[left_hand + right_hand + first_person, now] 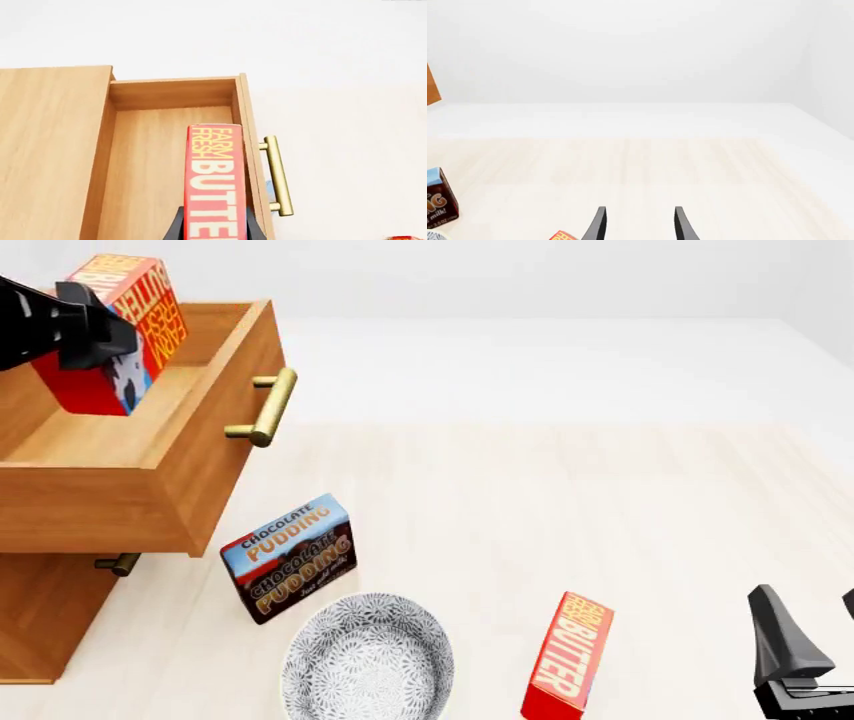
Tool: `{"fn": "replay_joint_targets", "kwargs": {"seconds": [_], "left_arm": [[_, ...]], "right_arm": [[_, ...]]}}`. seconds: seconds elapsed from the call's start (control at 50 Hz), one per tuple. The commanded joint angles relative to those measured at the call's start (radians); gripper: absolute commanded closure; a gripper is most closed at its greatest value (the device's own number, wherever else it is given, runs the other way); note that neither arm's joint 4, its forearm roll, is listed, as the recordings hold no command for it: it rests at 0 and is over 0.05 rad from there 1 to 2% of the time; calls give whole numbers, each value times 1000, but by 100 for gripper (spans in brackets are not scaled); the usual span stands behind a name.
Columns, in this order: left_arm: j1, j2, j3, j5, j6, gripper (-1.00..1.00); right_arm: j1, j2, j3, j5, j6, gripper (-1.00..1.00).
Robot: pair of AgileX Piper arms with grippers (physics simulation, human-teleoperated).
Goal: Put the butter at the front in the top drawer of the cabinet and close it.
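My left gripper is shut on the butter, a red carton with a bluish patch, and holds it tilted over the pulled-out top drawer of the cabinet. In the left wrist view the butter sits between my fingers of the left gripper, above the drawer's floor, close to the front panel with the brass handle. My right gripper is open and empty at the front right; its jaws show apart in the right wrist view.
A second red butter carton stands at the front of the table. A chocolate pudding box stands beside the cabinet, with a patterned bowl in front of it. The lower drawer's handle shows under the open drawer.
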Motion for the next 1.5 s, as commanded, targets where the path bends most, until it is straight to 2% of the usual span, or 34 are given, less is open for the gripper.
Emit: {"fn": "replay_joint_targets", "kwargs": {"seconds": [0.02,0.62,0.94,1.28,1.5], "left_arm": [[60,19,-10,-19,33,100],[158,104,45,-110,38,100],[152,152,88,-180,10,100],[150,198,159,-308,1,100],[152,215,168,-325,-9,100]], "right_arm": [[0,1,1,-1,-1,-100],[0,1,1,-2,0,-100],[0,1,1,-1,0,-100],[0,1,1,-1,0,-100],[-1,1,-1,1,0,-100]]}}
